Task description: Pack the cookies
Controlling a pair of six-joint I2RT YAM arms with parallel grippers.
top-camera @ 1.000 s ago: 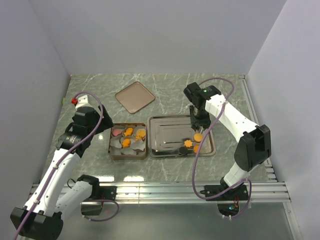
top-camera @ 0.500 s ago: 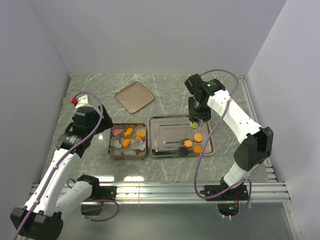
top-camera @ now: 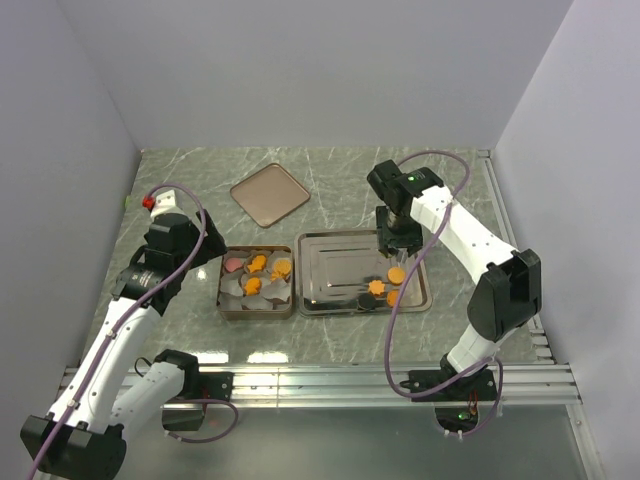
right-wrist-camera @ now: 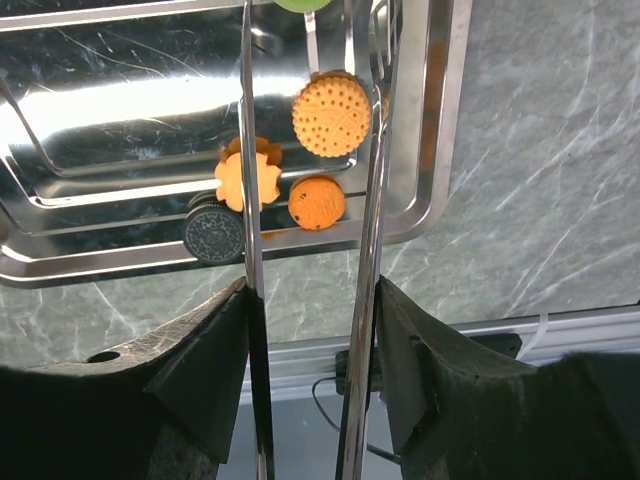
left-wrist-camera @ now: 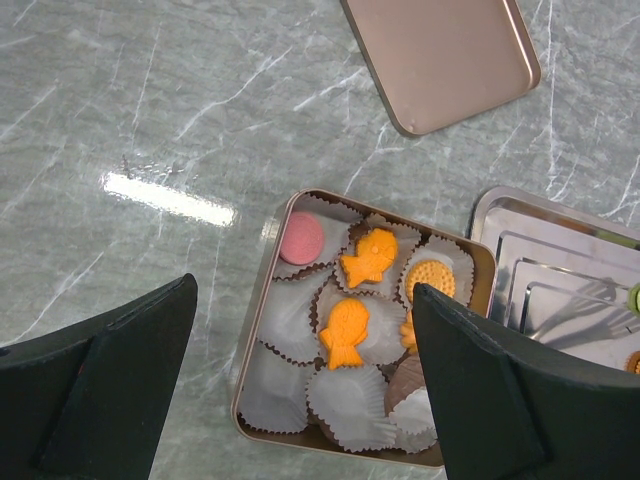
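My right gripper is part open around metal tongs and hangs over the right part of the steel tray. A green cookie shows between the tongs' tips at the top edge of the right wrist view. On the tray lie a round orange cookie, a flower-shaped orange one, a small orange one and a dark one. My left gripper is open and empty left of the tin. The tin holds white paper cups with a pink cookie, two orange fish and an orange round.
The tin's copper lid lies flat on the marble table behind the tin. The tin and the tray sit side by side. White walls close in the left, right and back.
My right gripper with the tongs pulled back toward the far side, showing the green cookie at the tips, then came nearer over the tray again. The left arm has not moved.
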